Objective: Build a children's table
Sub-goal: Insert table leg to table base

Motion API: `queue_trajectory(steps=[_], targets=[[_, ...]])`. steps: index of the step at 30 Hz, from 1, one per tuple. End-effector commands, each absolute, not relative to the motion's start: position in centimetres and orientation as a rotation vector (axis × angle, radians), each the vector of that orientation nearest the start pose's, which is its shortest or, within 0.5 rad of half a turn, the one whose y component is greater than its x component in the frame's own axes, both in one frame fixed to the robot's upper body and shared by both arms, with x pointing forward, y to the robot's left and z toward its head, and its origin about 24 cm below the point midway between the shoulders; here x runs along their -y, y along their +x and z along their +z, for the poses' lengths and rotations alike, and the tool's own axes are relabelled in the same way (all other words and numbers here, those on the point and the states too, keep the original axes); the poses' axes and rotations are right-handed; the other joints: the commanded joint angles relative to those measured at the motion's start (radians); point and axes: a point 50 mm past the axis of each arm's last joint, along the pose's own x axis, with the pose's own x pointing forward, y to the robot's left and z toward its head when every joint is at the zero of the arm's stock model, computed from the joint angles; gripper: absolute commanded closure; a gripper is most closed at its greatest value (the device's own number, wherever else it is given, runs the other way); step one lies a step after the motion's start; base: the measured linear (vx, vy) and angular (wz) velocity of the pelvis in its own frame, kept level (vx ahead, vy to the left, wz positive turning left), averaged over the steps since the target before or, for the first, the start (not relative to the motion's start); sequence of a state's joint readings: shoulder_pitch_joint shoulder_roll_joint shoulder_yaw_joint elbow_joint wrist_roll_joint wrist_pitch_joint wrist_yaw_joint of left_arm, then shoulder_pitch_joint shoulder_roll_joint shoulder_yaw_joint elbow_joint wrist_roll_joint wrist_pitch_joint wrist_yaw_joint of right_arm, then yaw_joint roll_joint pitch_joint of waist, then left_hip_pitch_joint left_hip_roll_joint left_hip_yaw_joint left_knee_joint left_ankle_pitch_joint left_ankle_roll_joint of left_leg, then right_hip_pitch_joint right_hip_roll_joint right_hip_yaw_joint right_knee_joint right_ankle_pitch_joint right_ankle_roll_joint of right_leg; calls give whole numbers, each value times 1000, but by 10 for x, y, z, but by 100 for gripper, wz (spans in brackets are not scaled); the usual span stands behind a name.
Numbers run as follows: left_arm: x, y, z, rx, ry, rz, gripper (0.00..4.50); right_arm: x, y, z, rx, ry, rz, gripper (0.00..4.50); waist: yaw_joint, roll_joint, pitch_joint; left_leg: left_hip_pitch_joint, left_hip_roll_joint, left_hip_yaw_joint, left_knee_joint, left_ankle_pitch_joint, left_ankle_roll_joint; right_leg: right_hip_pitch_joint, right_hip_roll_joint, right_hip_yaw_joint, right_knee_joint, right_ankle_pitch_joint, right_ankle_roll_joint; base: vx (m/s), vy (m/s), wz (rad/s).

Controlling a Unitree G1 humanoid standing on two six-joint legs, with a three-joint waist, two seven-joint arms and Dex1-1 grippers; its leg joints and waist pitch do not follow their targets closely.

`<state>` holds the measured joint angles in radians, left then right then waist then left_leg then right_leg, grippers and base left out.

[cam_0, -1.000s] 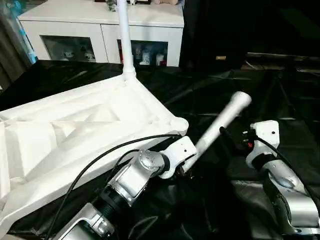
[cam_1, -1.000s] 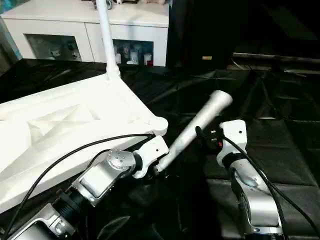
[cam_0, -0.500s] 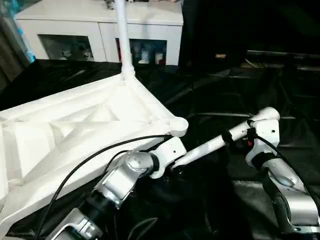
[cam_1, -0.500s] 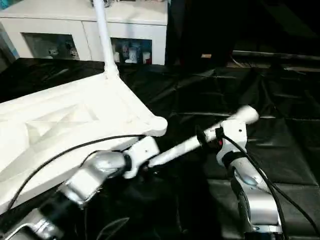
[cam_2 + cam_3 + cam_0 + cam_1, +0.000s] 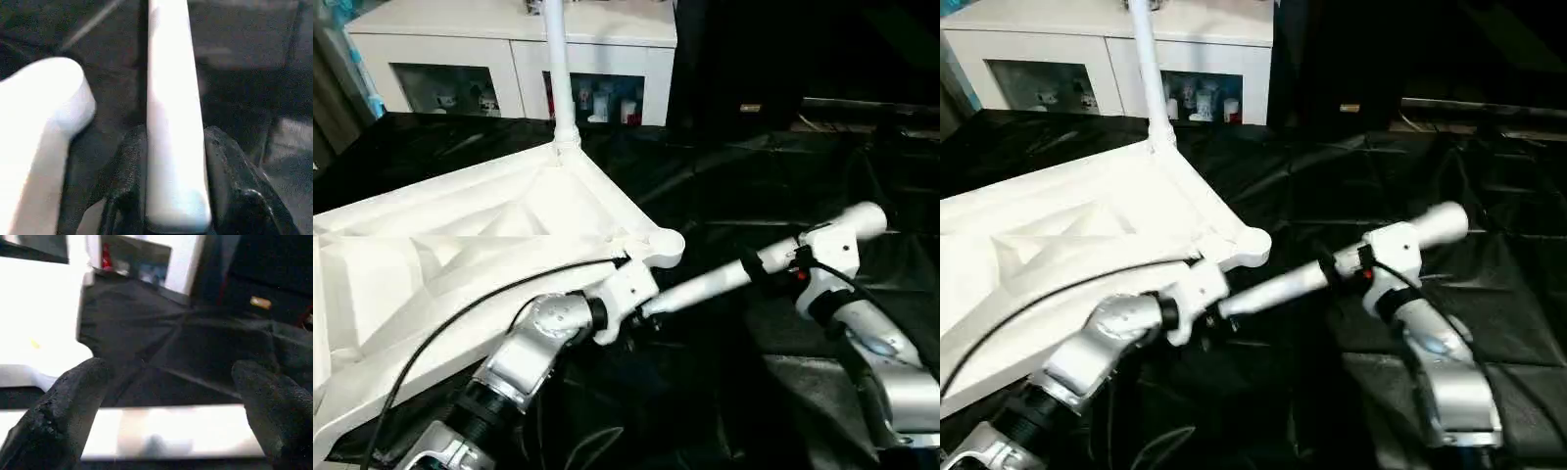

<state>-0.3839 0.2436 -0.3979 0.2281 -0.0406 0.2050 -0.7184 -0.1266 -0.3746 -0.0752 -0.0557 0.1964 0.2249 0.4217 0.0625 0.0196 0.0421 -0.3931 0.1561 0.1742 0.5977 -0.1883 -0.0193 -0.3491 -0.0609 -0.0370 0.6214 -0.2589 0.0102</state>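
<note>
Status: your left end effector [image 5: 171, 186] clamped loose leg [image 5: 705, 286] beside tabletop [image 5: 460, 264] corner socket [image 5: 664, 245] | right end effector [image 5: 166, 406] gaped wide beside leg | tabletop lay upside-down on bench [image 5: 754, 186]

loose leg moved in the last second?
Yes. The loose leg in the left gripper has tipped down from steeply raised to nearly level, its far end now at the right gripper, judged against the table's corner socket.

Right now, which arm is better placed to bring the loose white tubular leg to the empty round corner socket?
Left, probably. The left gripper is clamped on the loose white tubular leg right beside the empty round corner socket; the right gripper stands open beside its far end.
</note>
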Motion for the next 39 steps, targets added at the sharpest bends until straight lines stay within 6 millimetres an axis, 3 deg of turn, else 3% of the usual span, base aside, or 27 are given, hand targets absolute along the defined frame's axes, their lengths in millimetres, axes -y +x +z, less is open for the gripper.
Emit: queue_trajectory(steps=[1,5,8,9,11,12,14,17,21,22,23,25,28,29,30,31,33,35,36,37,38,39], targets=[[-75,288,63,-145,285,-1080,311,209,277,104,23,-173,406,0,5,-11,-49,24,81,-31,-73,-122,70,26,-95,45,-65,99,-238,0,0,0],[-95,294,76,-134,291,-1062,311,211,274,123,78,-323,510,0,9,-16,-50,22,82,-31,-70,-93,87,29,-94,42,-60,115,-236,0,0,0],[-117,297,84,-177,349,-1051,311,212,274,131,89,-554,588,0,7,-25,-47,24,78,-28,-69,-100,94,25,-93,41,-62,88,-228,0,0,0],[-128,300,89,-205,369,-1044,311,212,276,135,107,-610,605,0,9,-16,-47,25,78,-29,-69,-103,89,24,-93,41,-63,62,-228,0,0,0],[-140,301,94,-230,390,-1043,311,211,278,140,130,-667,613,0,3,-14,-46,27,77,-29,-71,-112,82,19,-87,41,-62,44,-234,0,0,0],[-148,303,98,-244,403,-1047,311,208,279,143,140,-721,620,0,1,-2,-46,31,78,-30,-71,-116,73,16,-87,41,-60,45,-241,0,0,0],[-154,304,104,-253,406,-1049,311,207,281,144,135,-783,632,0,0,-6,-47,33,78,-29,-71,-119,65,17,-85,42,-59,61,-251,0,0,0],[-162,309,117,-260,407,-1057,311,209,283,144,96,-897,652,0,8,3,-48,35,78,-27,-68,-107,61,19,-85,42,-55,108,-266,0,0,0],[-166,316,134,-266,412,-1087,311,216,289,129,-6,-1068,732,0,17,1,-49,33,75,-25,-62,-106,63,22,-90,43,-53,123,-284,0,0,0],[-166,316,138,-268,404,-1107,311,216,293,126,-18,-1117,734,0,20,20,-50,32,75,-28,-61,-108,57,22,-92,42,-51,123,-290,0,0,0],[-165,316,139,-269,403,-1117,311,217,294,125,-22,-1136,729,0,18,12,-50,33,75,-26,-62,-113,53,22,-89,41,-53,124,-293,0,0,0],[-162,314,142,-278,406,-1145,311,220,298,126,-25,-1186,716,0,19,8,-53,28,73,-26,-58,-88,69,29,-89,42,-47,168,-300,0,0,0],[-164,306,141,-305,380,-1196,311,225,307,126,-17,-1258,647,0,23,12,-54,26,72,-26,-54,-55,88,27,-91,40,-44,161,-306,0,0,0],[-165,304,140,-313,375,-1194,311,227,308,124,-9,-1284,627,0,20,7,-52,25,71,-24,-55,-59,91,28,-88,40,-46,153,-308,0,0,0],[-165,302,139,-321,372,-1195,311,228,309,124,3,-1307,616,0,21,11,-51,27,72,-25,-54,-66,88,27,-88,40,-47,138,-308,0,0,0],[-166,300,139,-325,374,-1198,311,228,309,123,23,-1324,613,0,20,-18,-51,26,74,-21,-56,-64,94,30,-88,41,-48,126,-306,0,0,0],[-167,298,136,-332,359,-1195,311,226,311,121,62,-1334,606,0,25,-6,-51,26,75,-22,-53,-52,102,27,-92,41,-46,103,-296,0,0,0],[-168,296,134,-335,354,-1188,311,225,311,119,75,-1339,603,0,24,-5,-51,27,74,-22,-53,-45,101,24,-87,40,-45,105,-293,0,0,0],[-167,293,136,-328,339,-1186,311,225,313,114,70,-1352,609,0,24,-13,-50,26,76,-22,-54,-45,104,25,-87,40,-43,108,-293,0,0,0],[-166,292,137,-322,327,-1191,311,225,314,112,63,-1355,614,0,24,-15,-49,27,74,-20,-53,-45,106,23,-86,39,-44,103,-295,0,0,0],[-166,290,137,-325,323,-1197,311,225,315,107,55,-1380,618,0,25,-9,-50,29,76,-22,-54,-42,101,22,-87,38,-42,101,-299,0,0,0],[-167,287,135,-335,334,-1214,311,228,317,103,41,-1391,614,0,24,-12,-48,29,75,-20,-53,-46,99,21,-85,39,-45,100,-301,0,0,0]])
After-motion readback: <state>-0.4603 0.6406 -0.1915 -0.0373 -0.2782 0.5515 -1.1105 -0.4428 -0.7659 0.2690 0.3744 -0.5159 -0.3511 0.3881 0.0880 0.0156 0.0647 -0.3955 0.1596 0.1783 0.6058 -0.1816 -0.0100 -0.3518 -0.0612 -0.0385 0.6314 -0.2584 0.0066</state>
